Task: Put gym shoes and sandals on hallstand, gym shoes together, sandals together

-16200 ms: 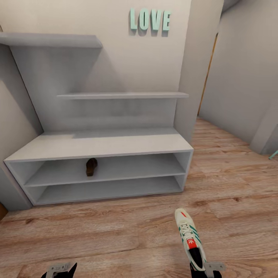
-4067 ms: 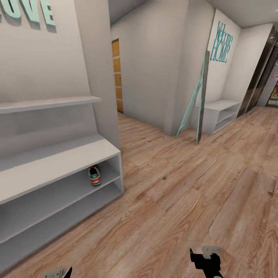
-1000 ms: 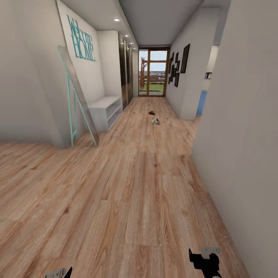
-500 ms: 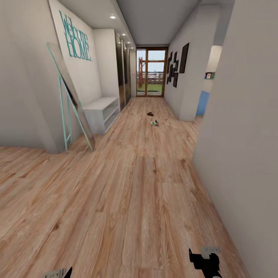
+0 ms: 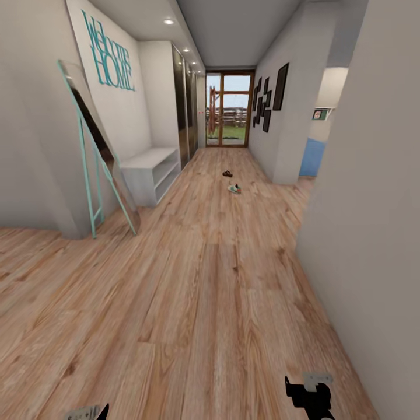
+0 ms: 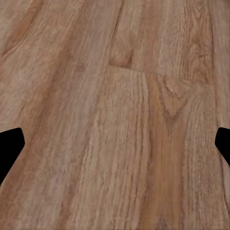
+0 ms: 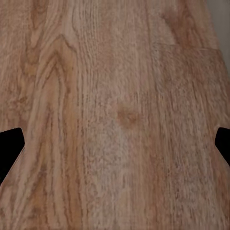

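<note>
Facing down a long corridor, open floor ahead.
Far off mid-floor: sneaker, sandal beyond; wall close right; both grippers spread, empty.

Under me the floor is wood-grain plank, light brown, knots and streaks plain, with a soft satin sheen. My left fingers read as flat matt black, and so do my right fingers. My right gripper is black plastic-looking, with a pale grey metal-looking bracket. The walls are smooth matt paint. The mirror shows glossy glass in a teal painted frame. The bench unit is smooth matt white-grey. The closet doors look glossy and reflective.
</note>
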`<state>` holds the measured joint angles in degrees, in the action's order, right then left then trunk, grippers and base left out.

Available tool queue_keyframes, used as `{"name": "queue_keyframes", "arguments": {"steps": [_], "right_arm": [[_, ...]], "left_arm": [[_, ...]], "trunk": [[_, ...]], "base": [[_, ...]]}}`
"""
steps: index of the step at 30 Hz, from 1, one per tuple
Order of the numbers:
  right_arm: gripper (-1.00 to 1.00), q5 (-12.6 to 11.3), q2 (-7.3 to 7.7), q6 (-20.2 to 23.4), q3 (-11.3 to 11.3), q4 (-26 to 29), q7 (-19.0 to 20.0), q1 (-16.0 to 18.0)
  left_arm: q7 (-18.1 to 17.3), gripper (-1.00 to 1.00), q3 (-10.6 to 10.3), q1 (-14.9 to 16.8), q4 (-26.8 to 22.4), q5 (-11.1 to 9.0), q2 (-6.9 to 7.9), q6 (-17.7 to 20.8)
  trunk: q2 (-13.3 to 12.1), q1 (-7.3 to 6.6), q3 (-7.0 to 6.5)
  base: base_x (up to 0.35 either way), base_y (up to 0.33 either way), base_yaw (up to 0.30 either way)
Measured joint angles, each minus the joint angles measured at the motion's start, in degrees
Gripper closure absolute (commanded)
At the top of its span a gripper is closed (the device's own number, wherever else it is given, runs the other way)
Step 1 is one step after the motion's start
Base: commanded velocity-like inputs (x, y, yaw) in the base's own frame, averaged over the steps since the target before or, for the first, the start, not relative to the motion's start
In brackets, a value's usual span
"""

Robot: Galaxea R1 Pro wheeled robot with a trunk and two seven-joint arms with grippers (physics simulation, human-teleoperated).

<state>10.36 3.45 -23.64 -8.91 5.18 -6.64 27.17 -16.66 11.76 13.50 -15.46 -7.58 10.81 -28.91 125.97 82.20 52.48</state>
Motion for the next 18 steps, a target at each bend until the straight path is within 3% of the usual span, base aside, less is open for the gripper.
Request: {"name": "queue_keyframes", "arguments": {"steps": [18], "right_arm": [[-1.0, -0.1, -0.28, 0.0, 0.0, -1.6, -0.2, -0.3]], "left_arm": [[0.0, -1.0, -0.1, 0.0, 0.0, 0.3, -0.02, 0.1]], "trunk": [[0.0, 0.0, 0.0]], "base": [[0.338, 0.0, 0.0]]}}
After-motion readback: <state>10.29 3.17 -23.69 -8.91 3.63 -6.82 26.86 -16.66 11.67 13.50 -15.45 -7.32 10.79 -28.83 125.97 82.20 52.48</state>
